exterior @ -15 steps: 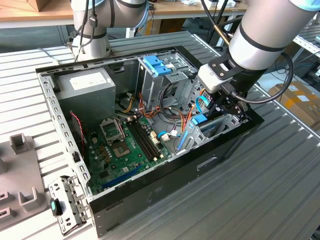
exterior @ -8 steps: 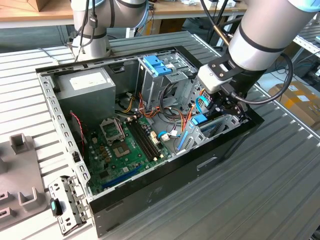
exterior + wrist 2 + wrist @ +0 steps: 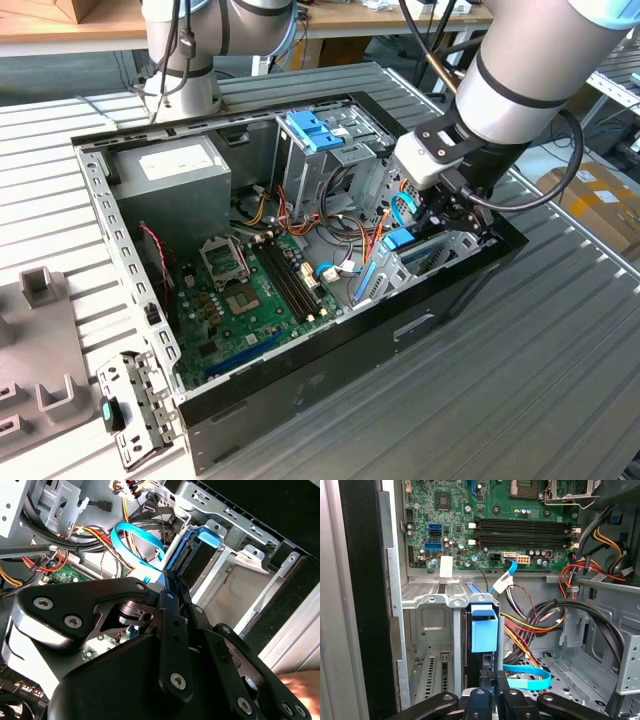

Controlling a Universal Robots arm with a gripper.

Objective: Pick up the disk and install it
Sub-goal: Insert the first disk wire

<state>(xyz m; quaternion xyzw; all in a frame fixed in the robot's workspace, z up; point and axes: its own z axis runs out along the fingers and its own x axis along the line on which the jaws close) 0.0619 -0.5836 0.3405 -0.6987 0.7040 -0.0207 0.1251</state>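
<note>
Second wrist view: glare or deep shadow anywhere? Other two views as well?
Second wrist view: the metal bay beside the disk glares near white; the gripper is a dark mass in front. First wrist view: motherboard evenly lit, case wall almost black. Exterior view: bright highlight on the arm.

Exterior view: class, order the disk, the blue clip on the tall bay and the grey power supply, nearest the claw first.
1. The disk, beside the claw.
2. The blue clip, atop the tall bay.
3. The power supply, at the exterior view's left.

Open computer case [image 3: 330, 385], green motherboard [image 3: 240, 300]
</note>
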